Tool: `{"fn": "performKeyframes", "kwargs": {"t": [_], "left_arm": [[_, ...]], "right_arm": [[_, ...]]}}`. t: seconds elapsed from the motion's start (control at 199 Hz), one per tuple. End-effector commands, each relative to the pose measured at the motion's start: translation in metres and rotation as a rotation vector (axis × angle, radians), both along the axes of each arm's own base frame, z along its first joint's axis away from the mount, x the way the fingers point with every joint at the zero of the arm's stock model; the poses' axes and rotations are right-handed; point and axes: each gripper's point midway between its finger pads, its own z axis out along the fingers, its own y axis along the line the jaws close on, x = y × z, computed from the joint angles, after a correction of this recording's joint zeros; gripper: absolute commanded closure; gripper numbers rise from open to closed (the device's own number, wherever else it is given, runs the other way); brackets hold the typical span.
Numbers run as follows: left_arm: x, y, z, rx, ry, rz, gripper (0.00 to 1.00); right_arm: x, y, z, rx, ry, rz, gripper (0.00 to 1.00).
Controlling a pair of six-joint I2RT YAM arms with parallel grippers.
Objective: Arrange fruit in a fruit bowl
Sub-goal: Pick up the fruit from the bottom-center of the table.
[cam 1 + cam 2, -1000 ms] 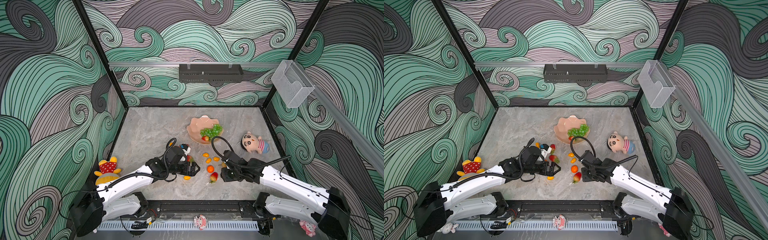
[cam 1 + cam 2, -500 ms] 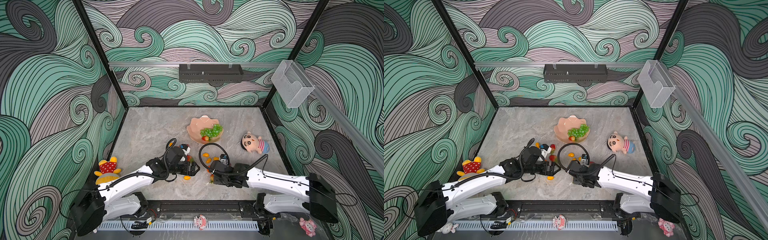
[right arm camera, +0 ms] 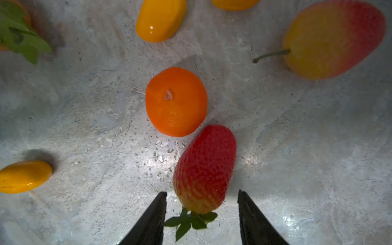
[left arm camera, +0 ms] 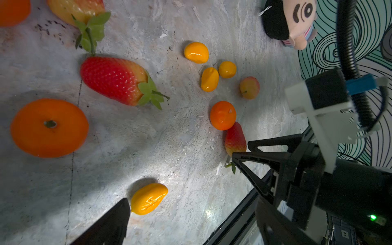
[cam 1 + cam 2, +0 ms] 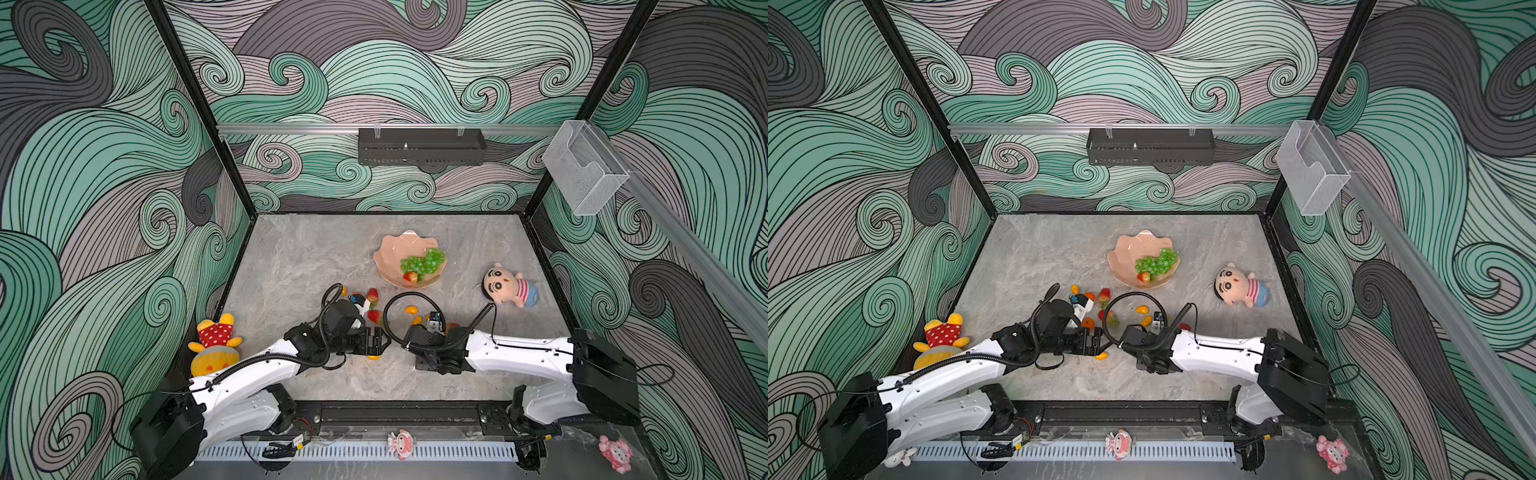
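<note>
Red strawberry (image 3: 204, 169) lies on the grey table (image 3: 297, 148) between the right gripper's (image 3: 202, 191) parted jaws (leaves toward the wrist), touching a tangerine (image 3: 176, 101). The left gripper (image 5: 379, 341) gapes wide beside a yellow oval (image 4: 148, 198). Grapes (image 5: 422, 262) rest in the pink bowl (image 5: 392, 253).

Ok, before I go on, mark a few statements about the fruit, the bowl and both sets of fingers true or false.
1. The grapes lie in the bowl. True.
2. The right fingers are shut on a tangerine. False: they stand open either side of a loose strawberry's leafy end.
3. The bowl also holds a strawberry. True.
4. The left fingers grip a yellow oval. False: they are open, and the oval lies ungripped beside one finger.
</note>
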Motion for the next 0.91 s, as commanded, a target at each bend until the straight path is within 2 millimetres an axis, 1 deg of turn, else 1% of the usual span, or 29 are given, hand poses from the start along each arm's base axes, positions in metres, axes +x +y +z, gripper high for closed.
{"fn": "performKeyframes", "kwargs": {"t": [0.0, 0.101, 0.201, 0.387, 0.639, 0.9], "left_arm": [[0.004, -0.003, 0.008, -0.028, -0.013, 0.002, 0.05], [0.003, -0.004, 0.006, -0.026, -0.002, 0.000, 0.05], [0.003, -0.004, 0.006, -0.031, -0.003, -0.001, 0.05], [0.003, -0.007, 0.004, -0.033, 0.005, -0.010, 0.05], [0.005, -0.013, 0.002, -0.035, 0.018, -0.028, 0.05], [0.004, -0.018, 0.002, -0.038, 0.023, -0.053, 0.05]], "right_arm": [[0.002, 0.004, -0.002, -0.018, 0.001, 0.003, 0.46], [-0.002, -0.002, -0.009, -0.044, 0.020, -0.007, 0.48], [-0.004, -0.006, -0.011, -0.045, 0.028, -0.011, 0.50], [-0.008, -0.005, -0.012, -0.023, 0.041, 0.000, 0.55], [-0.009, -0.007, -0.015, -0.031, 0.046, 0.010, 0.61], [-0.010, -0.006, -0.015, -0.032, 0.049, 0.020, 0.71]]}}
